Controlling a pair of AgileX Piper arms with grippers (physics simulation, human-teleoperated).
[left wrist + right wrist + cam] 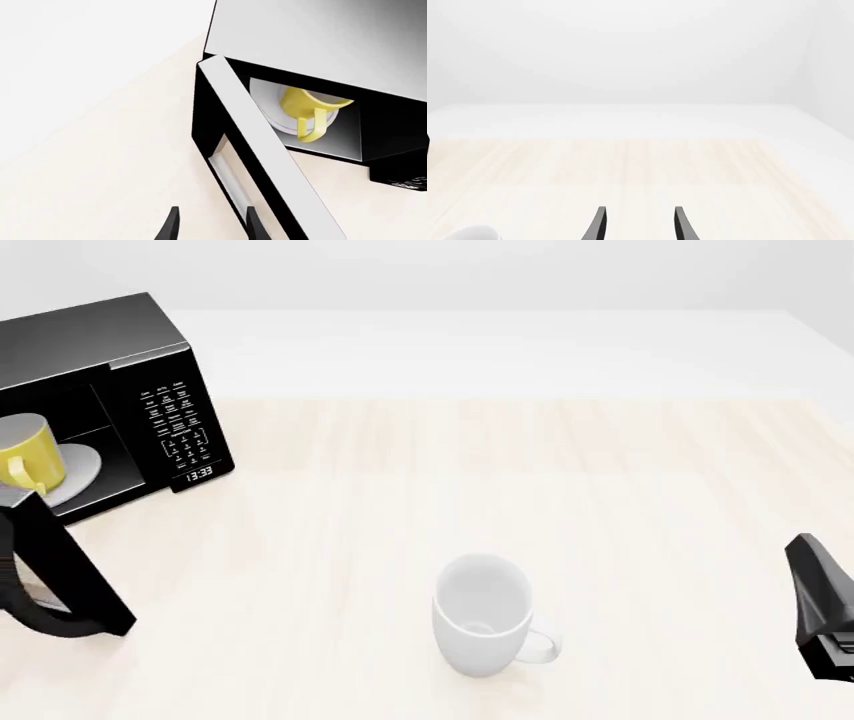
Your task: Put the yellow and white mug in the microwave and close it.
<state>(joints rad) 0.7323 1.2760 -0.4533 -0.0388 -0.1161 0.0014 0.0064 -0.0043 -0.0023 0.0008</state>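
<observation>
Fingers spread near door; yellow and white mug upright inside microwave.

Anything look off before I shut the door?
Nothing stands out. The yellow mug sits upright on the turntable plate inside the microwave, handle toward the opening. The door hangs open, undamaged. The white mug stands upright on the table, no spill visible.
</observation>
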